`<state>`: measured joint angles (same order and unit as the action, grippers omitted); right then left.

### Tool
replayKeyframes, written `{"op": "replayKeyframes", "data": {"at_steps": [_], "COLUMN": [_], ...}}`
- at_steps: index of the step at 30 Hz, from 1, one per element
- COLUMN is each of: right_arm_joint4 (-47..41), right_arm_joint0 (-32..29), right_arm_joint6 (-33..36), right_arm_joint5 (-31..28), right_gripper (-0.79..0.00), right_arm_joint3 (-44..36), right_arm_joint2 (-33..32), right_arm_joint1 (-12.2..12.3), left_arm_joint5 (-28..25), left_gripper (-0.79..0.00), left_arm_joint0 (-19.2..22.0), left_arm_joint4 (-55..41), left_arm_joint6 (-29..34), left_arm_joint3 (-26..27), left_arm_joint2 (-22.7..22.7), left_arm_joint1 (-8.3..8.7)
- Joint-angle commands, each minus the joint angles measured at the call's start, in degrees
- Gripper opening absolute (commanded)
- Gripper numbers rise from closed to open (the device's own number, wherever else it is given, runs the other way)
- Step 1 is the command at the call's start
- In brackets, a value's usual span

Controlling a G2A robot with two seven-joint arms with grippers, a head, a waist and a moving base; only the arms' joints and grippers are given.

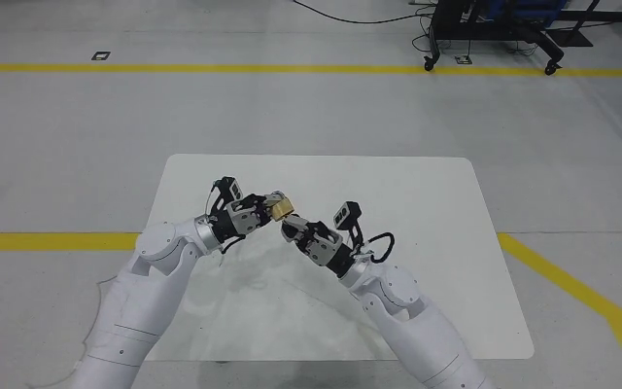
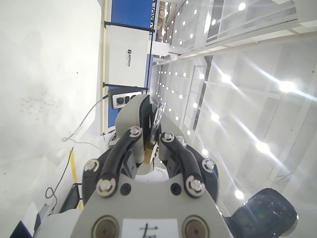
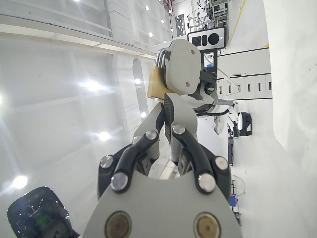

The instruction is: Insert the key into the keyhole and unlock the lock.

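Observation:
A brass padlock [image 1: 281,205] with a silver shackle is held above the middle of the white table [image 1: 437,292] by my left gripper [image 1: 271,207], which is shut on its shackle. In the left wrist view the shackle sits between the finger pads and the brass body sticks out below them. My right gripper [image 1: 291,229] is shut just below and to the right, its tips against the padlock's bottom face [image 3: 156,86]. The key is hidden between the right pads [image 3: 169,110]; only a silver sliver shows at the lock's base.
The two arms meet over the table's centre, with bare white tabletop on all sides. Yellow floor lines run beside and behind the table. A black wheeled frame [image 1: 491,29] with cables stands far back on the right.

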<state>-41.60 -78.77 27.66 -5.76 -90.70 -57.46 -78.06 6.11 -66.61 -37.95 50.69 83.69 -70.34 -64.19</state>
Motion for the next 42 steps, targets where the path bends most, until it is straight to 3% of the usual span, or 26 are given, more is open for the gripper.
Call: {"op": "replayKeyframes", "data": {"at_steps": [1,7,12,18,19,20,21,27,32,38,42], "right_arm_joint4": [-4.3,-22.2,-28.5,-27.5,-26.5,-25.2,-23.4,-10.9,-0.7,3.2,4.6], "right_arm_joint0": [-0.2,-0.2,0.6,0.8,0.8,0.8,0.8,-1.5,-6.0,-12.7,-15.7], "right_arm_joint6": [0.4,4.9,7.8,8.5,8.6,8.6,8.5,6.0,2.4,-5.0,-6.2], "right_arm_joint5": [0.5,5.5,9.6,9.3,9.0,8.7,8.1,1.6,-3.4,-7.7,-8.4], "right_gripper": [-0.785,-0.785,-0.785,-0.767,-0.474,-0.394,0.000,0.000,0.000,0.000,0.000], "right_arm_joint3": [0.2,2.1,3.9,3.9,3.7,3.5,3.1,-1.6,-7.8,-15.2,-18.6], "right_arm_joint2": [-0.3,-1.5,-2.3,-2.8,-2.8,-2.8,-2.9,-5.0,-11.0,-21.6,-26.3], "right_arm_joint1": [-0.2,-0.9,-1.1,-1.1,-1.1,-1.0,-0.9,0.0,1.3,2.5,3.0], "left_arm_joint5": [-0.8,-3.8,-5.5,-7.9,-8.0,-8.0,-7.9,-8.1,-8.2,-6.7,-4.3], "left_gripper": [-0.785,-0.785,-0.785,-0.785,-0.785,-0.785,-0.785,-0.785,-0.785,-0.785,-0.785], "left_arm_joint0": [-0.1,-0.7,-1.6,-2.5,-2.7,-2.8,-2.9,-3.2,-3.3,-2.8,-1.2], "left_arm_joint4": [0.7,2.2,5.1,8.3,8.7,8.8,8.7,10.6,14.4,22.7,30.1], "left_arm_joint6": [-0.1,-2.3,-4.0,-6.6,-6.9,-7.0,-7.0,-7.7,-8.3,-8.6,-5.9], "left_arm_joint3": [0.3,1.2,2.5,4.3,4.5,4.7,4.8,5.5,6.3,7.8,9.3], "left_arm_joint2": [0.0,-1.3,-2.1,-2.6,-2.7,-2.7,-2.8,-3.1,-2.8,-0.8,3.2], "left_arm_joint1": [0.02,0.15,0.35,0.46,0.47,0.48,0.49,0.58,0.71,0.88,0.81]}}
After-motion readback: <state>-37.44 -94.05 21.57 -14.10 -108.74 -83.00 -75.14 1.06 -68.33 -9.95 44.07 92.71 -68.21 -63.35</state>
